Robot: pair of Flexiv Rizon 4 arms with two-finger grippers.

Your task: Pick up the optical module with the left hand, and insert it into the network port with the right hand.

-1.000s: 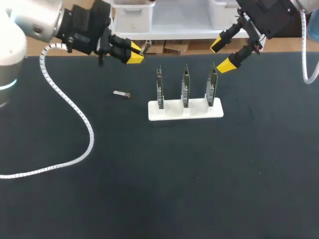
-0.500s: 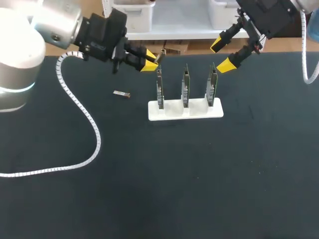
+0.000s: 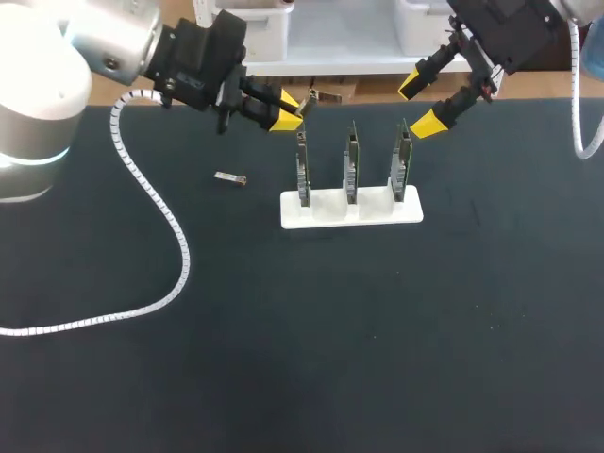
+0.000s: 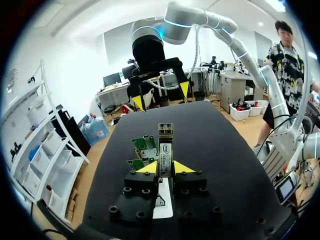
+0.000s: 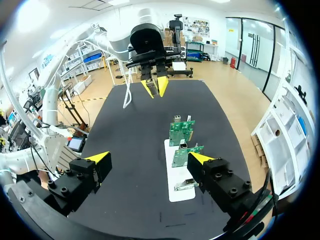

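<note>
My left gripper point(image 3: 283, 107) hangs above the table's far side, just left of the boards, shut on a small silver optical module point(image 3: 306, 104). In the left wrist view the module point(image 4: 165, 148) stands upright between the yellow fingertips point(image 4: 148, 168), with the green boards point(image 4: 145, 145) to its left. Three network port boards point(image 3: 351, 166) stand upright in a white stand point(image 3: 326, 212). My right gripper point(image 3: 421, 105) hovers open above the rightmost board point(image 3: 402, 160), nothing between its fingers. In the right wrist view, the right gripper point(image 5: 150, 159) looks past the boards point(image 5: 182, 132) to the left gripper point(image 5: 155, 86).
A second small module point(image 3: 229, 177) lies flat on the black table point(image 3: 302, 359), left of the stand. The left arm's white coiled cable point(image 3: 160, 236) drapes over the table's left part.
My left arm has carried the module to the right, from well left of the boards to just beside the leftmost board. The right arm has stayed still.
</note>
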